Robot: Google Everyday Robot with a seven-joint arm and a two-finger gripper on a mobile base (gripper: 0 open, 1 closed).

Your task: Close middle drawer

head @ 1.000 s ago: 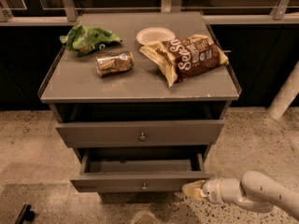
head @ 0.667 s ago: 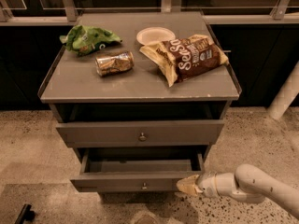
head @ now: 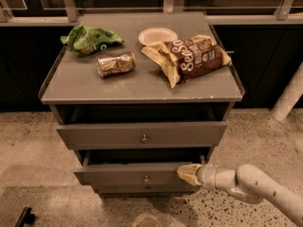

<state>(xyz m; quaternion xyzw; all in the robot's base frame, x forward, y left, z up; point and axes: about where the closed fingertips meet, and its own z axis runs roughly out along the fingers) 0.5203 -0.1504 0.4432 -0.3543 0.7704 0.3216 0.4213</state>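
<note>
The middle drawer is grey, wide and flat. Its front is low and has one small round knob in the middle. It is pulled out and sticks out more than the other drawers, with a dark gap open above it.

The desk has three drawers. The top drawer has a taller front and is out a little too. The lowest drawer sits under the middle one and only a thin strip of it shows. On top of the desk there is one green bag, one shiny can, one white plate and one brown chip bag.

There is one tool. It is low down on the right, on the end of a white arm. Its tip touches the right end of the middle drawer's front. The tool is narrow.
</note>
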